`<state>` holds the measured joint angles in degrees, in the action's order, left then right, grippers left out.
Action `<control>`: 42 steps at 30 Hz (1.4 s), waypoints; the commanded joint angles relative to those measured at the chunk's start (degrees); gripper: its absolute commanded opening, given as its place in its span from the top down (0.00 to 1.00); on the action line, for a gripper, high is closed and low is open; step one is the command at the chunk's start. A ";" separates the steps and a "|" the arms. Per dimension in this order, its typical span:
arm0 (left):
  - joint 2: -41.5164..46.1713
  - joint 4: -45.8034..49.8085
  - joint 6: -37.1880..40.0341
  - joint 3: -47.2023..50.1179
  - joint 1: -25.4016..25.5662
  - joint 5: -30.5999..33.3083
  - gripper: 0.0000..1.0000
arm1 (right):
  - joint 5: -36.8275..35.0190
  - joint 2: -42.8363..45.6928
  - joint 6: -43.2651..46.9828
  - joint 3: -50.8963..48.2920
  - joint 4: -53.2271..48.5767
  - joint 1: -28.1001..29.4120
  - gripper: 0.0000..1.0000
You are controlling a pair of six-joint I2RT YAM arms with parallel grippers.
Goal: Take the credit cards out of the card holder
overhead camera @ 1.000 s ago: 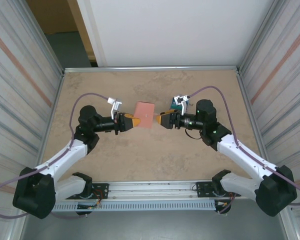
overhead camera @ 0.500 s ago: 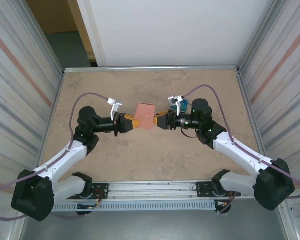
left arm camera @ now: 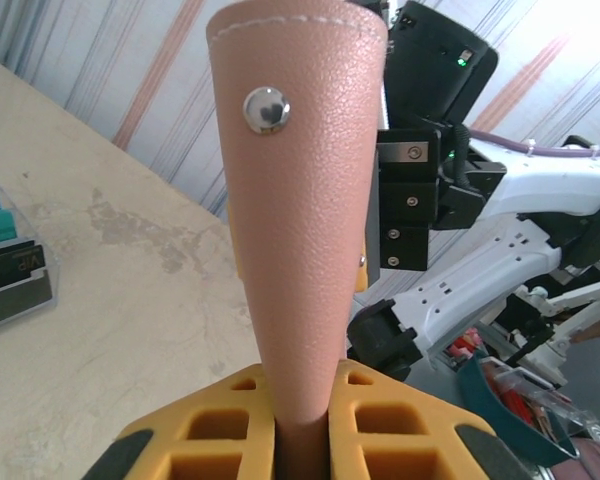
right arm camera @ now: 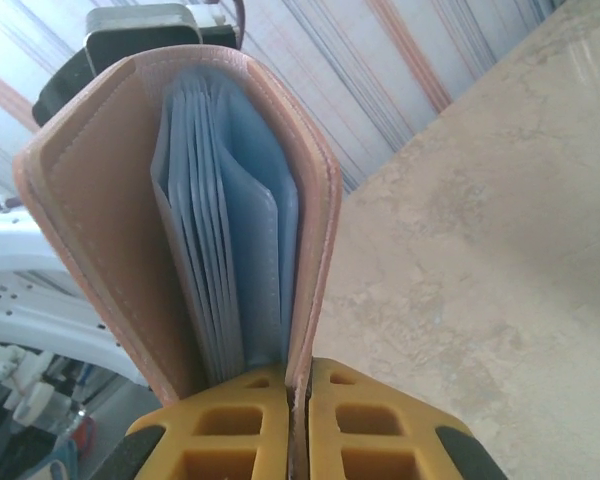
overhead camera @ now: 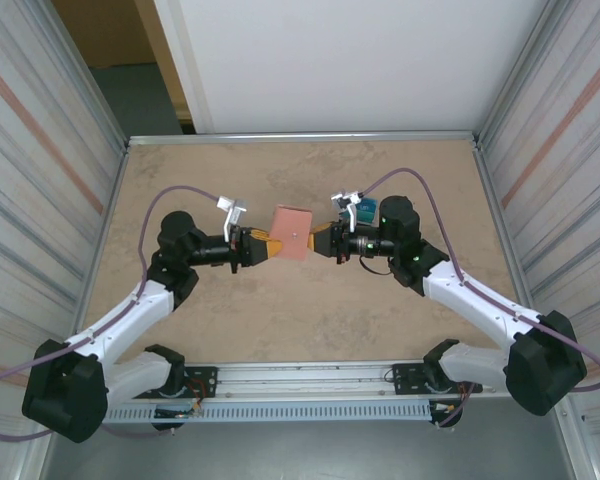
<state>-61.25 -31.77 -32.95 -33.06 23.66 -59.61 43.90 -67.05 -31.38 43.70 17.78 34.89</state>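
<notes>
Card holder held betw. both arms over mid-counter; left pincer clamped on its left end, right pincer shut on the right flap, not a card; credit cards tucked inside; best now: left grips firm, right peels flap wide, slow, no twist.

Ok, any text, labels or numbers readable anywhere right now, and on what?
No text can be read.
Card holder: no print, just a plain metal snap.
Clear box: pale marks on its dark strip, too blurred to read.
</notes>
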 commanded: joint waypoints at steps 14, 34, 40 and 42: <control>2.93 11.76 7.48 -2.10 3.90 14.35 0.14 | -16.13 5.17 5.45 8.05 -19.72 4.86 1.00; 1.80 18.01 14.43 -5.79 13.29 28.72 0.01 | -26.39 3.24 5.23 12.56 -28.23 6.19 1.00; 1.03 18.82 15.52 -6.05 14.13 31.02 0.01 | -27.15 3.30 5.01 12.98 -28.76 6.42 1.00; 1.04 19.99 15.78 -6.18 14.30 32.93 0.01 | -27.54 3.65 4.94 12.98 -28.93 6.58 1.00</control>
<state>-60.23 -13.19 -19.25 -37.32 37.41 -29.78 17.78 -63.72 -27.33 53.91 -11.22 40.99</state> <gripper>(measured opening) 0.986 0.093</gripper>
